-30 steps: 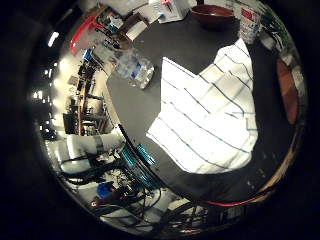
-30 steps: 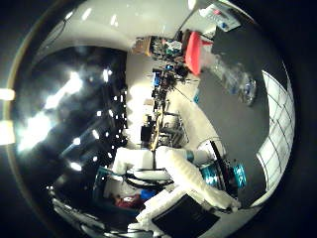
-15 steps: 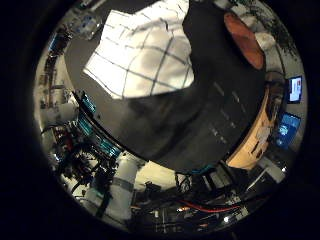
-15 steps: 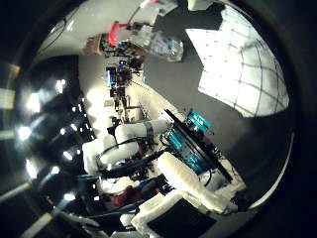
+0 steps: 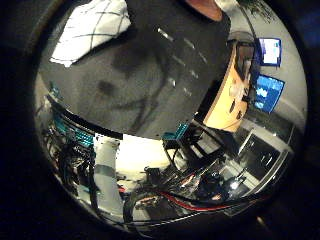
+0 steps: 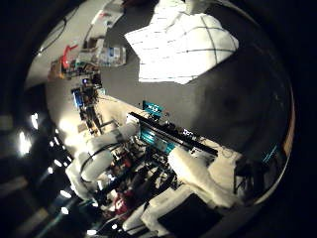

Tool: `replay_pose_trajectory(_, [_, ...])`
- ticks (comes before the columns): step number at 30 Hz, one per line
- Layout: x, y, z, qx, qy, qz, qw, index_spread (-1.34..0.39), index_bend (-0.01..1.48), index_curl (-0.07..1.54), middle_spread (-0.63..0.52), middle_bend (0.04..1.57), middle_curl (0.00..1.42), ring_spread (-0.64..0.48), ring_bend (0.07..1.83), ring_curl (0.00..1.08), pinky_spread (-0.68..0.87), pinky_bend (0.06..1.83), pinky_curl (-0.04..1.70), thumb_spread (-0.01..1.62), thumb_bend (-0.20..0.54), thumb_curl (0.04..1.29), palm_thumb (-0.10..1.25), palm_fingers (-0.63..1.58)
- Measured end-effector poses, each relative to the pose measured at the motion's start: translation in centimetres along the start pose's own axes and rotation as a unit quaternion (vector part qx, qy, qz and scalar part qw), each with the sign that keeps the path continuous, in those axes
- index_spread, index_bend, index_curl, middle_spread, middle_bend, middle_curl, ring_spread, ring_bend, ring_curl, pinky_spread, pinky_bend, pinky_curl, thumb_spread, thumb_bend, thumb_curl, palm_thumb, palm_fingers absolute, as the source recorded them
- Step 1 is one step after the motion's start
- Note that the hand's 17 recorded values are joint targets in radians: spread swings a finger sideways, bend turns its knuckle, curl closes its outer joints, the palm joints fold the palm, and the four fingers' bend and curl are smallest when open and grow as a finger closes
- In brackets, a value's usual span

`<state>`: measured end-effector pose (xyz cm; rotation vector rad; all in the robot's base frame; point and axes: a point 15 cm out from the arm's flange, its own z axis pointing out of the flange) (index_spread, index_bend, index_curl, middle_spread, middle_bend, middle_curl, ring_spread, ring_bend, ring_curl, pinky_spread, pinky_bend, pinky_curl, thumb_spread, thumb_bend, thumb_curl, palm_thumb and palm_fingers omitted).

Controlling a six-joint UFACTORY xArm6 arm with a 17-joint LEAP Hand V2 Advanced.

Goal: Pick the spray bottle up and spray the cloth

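**Robot hand off the bottle, palm well above the surface**

Cloth (image 6: 181, 47), white with a dark grid, lies rumpled on the dark surface (image 5: 150, 85). Spray bottle (image 6: 113, 53) is clear plastic, standing near the surface's edge, just beside the cloth's corner, not touching it as far as I can see. Nothing fills either palm view, so nothing is close to the palm. White parts of the robot hand (image 6: 198, 173) show at the thumb-side view's rim, but I can't tell whether the fingers are straight or curled. A wooden bowl (image 5: 202, 7) sits on the far side of the surface. Two lit monitors (image 5: 267, 75) beyond the surface.
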<state>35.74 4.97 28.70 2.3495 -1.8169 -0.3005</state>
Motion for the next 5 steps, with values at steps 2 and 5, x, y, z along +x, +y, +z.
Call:
replay_pose_trajectory(2, [-0.1, 0.7, 0.6, -0.004, -0.002, 0.009, 1.000, -0.37, 0.22, 0.37, 0.06, 0.18, 0.28, 0.18, 0.17, 0.18, 0.36, 0.22, 0.32, 1.18, -0.009, 0.30, 0.72, 0.00])
replay_pose_trajectory(5, [-0.1, 1.7, 2.4, -0.013, -0.005, 0.015, 1.000, -0.37, 0.23, 0.37, 0.06, 0.18, 0.28, 0.18, 0.17, 0.17, 0.36, 0.21, 0.32, 1.18, -0.014, 0.30, 0.74, 0.00])
